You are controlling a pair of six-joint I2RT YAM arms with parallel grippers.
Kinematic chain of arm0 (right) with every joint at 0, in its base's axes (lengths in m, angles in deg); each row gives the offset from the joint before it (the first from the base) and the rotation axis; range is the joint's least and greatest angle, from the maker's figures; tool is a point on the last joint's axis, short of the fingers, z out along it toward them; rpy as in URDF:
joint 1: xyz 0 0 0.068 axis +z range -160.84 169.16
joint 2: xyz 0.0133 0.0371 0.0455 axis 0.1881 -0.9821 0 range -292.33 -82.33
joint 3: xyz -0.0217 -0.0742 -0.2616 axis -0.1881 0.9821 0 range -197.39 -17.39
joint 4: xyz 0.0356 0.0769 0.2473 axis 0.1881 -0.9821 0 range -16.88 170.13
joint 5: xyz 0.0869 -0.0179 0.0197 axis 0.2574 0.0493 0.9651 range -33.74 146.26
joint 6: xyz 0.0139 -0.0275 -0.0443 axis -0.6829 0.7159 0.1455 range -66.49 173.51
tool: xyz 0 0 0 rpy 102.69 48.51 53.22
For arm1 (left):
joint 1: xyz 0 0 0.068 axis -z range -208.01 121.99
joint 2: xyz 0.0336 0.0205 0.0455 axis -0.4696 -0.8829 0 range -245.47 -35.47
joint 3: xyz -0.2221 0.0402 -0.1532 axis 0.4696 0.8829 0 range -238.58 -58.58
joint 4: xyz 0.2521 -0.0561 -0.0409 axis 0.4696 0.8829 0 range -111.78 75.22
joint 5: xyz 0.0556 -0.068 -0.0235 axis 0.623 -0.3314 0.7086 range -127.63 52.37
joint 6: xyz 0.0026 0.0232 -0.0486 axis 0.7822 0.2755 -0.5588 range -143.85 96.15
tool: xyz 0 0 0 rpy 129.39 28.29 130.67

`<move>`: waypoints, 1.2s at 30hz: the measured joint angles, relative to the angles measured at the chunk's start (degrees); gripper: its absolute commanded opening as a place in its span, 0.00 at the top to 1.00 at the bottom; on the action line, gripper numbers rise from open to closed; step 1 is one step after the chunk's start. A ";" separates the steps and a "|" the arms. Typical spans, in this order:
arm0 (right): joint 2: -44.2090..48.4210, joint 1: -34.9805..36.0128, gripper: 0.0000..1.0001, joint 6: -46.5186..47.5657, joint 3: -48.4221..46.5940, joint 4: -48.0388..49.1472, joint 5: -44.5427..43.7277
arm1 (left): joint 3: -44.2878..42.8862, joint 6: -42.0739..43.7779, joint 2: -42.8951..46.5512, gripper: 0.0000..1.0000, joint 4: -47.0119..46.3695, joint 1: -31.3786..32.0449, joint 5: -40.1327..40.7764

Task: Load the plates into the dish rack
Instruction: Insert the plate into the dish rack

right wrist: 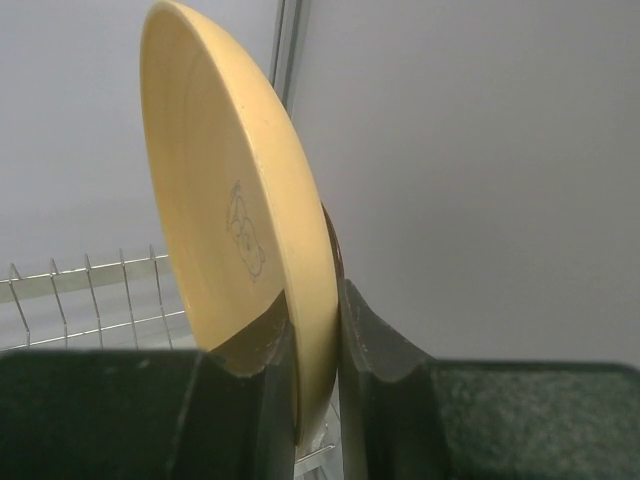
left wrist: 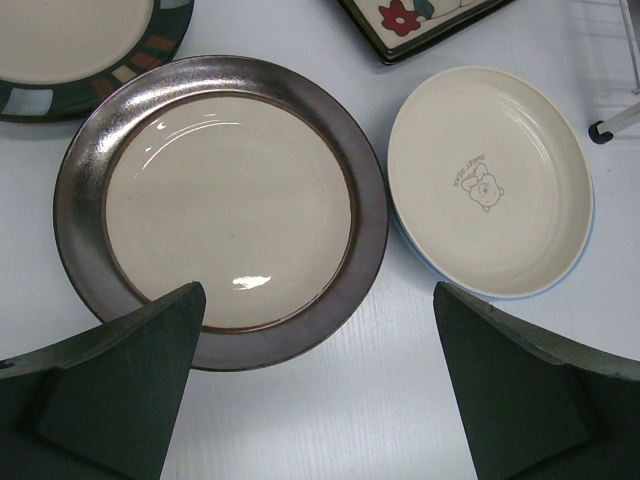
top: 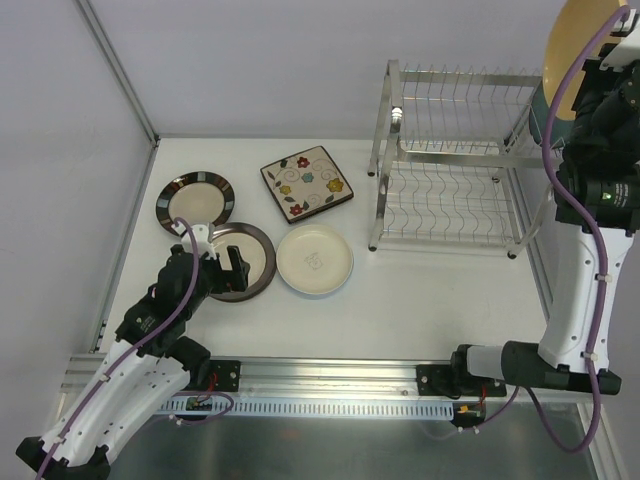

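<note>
On the far left of the desk (top: 430, 290) lies the striped-rim plate (top: 195, 198), round, with a dark rim and coloured blocks on it. Just beside it, a little nearer and to the right, lies the brown-rimmed plate (top: 245, 260) with a cream middle. The left claw (left wrist: 315, 300) hovers over the near-left edge of this plate. Its jaws stand wide and nothing is between them.

To the right of the brown-rimmed plate, just beside it, lies the cream plate (top: 314, 260). It is round, has a small bear drawing in the middle, and is blue on the outside. Farther back, between these plates, the square floral plate (top: 307, 183) lies flat and turned at an angle.

The dish rack (top: 455, 160) stands on the far right part of the desk, only a little apart from the nearest plates. Over its right end, the right claw (right wrist: 315, 320) is raised high. It grips the tan plate (right wrist: 230, 200) by the lower rim, one finger on each face, and the plate stands on edge, almost upright.
</note>
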 measured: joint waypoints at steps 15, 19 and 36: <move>-3.69 -4.17 0.99 -4.94 10.36 0.85 4.11 | 0.00 0.00 -2.32 0.01 -0.02 0.00 0.07; -3.72 -4.09 0.99 -4.90 12.90 4.02 3.67 | 0.00 0.00 -2.27 0.01 -0.02 0.00 0.17; -3.56 -4.31 0.99 1.29 17.49 13.00 -0.11 | 0.22 0.00 -2.23 0.01 -0.04 -0.11 1.03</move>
